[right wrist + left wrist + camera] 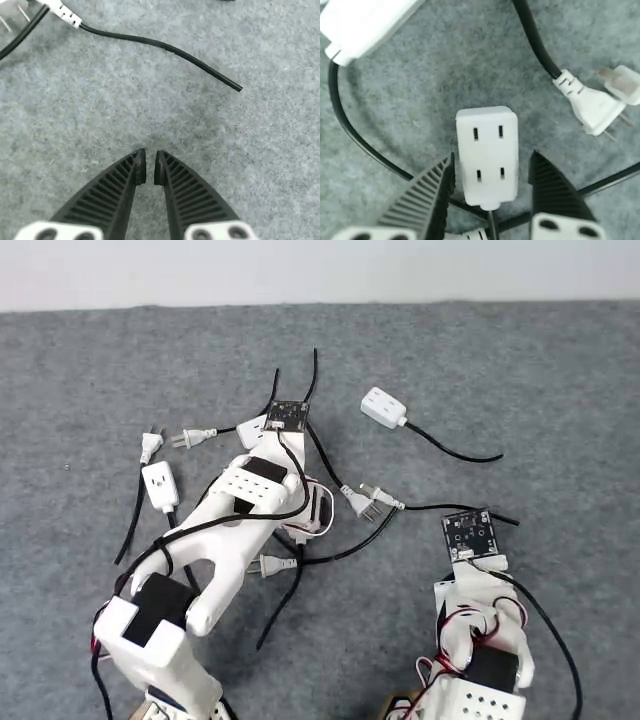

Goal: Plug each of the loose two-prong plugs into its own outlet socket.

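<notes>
One outlet socket (486, 145) sits btwn left gripper (493, 156) jaws.

I see left gripper (492, 159) spread wide, low over table (560, 390) middle; right gripper (150, 162) pinched closed, held back near front edge.

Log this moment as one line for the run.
left claw: open, straddling outlet socket | right claw: shut, over grey mat | plug: loose, not inserted
</notes>
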Robot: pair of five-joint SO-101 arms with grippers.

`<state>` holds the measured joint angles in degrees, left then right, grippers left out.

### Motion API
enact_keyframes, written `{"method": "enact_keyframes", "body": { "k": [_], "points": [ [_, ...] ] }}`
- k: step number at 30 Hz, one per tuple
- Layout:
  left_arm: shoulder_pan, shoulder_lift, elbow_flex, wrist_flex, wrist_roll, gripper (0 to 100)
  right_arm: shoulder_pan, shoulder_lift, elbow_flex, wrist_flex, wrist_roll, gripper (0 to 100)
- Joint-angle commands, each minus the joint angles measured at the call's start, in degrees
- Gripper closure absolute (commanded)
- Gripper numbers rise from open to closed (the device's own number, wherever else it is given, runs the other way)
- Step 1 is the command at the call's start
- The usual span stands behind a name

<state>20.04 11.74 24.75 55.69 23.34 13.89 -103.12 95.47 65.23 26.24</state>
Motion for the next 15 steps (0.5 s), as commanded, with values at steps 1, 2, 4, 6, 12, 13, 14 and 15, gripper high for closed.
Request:
{"method": "enact_keyframes", "body": {
  "k": [1, 2, 4, 6, 12, 13, 14, 15],
  "points": [
    [-0.7, -0.4, -2.8, 0.8, -0.4, 76, 0.6, -0.7, -0.2, 0.1, 0.6, 94.3],
    [-1.2, -0.6, -2.8, 0.9, -0.6, 76, 0.6, -0.7, -0.2, 0.1, 0.6, 94.3],
    [-2.3, -2.3, -2.8, 2.0, -1.3, 76, 0.7, -0.7, -0.2, 0.1, 0.6, 94.3],
    [-3.4, -6.0, -2.6, 4.5, -2.7, 76, 0.7, -0.7, -0.2, 0.0, 0.6, 94.3],
    [-3.6, -28.2, 12.0, 3.6, -6.9, 76, 0.5, -0.8, -0.2, -0.1, 0.6, 94.3],
    [-3.8, -32.7, 16.1, 1.9, -8.1, 76, 0.6, -0.8, -0.4, -0.1, 0.6, 94.3],
    [-4.1, -36.5, 20.2, 0.2, -9.7, 76, 0.7, -0.7, -1.6, 0.0, 0.6, 94.3],
    [-5.0, -40.3, 23.8, -1.0, -11.4, 76, 0.7, -0.7, -2.5, 0.4, 0.6, 94.3]
  ]
}}
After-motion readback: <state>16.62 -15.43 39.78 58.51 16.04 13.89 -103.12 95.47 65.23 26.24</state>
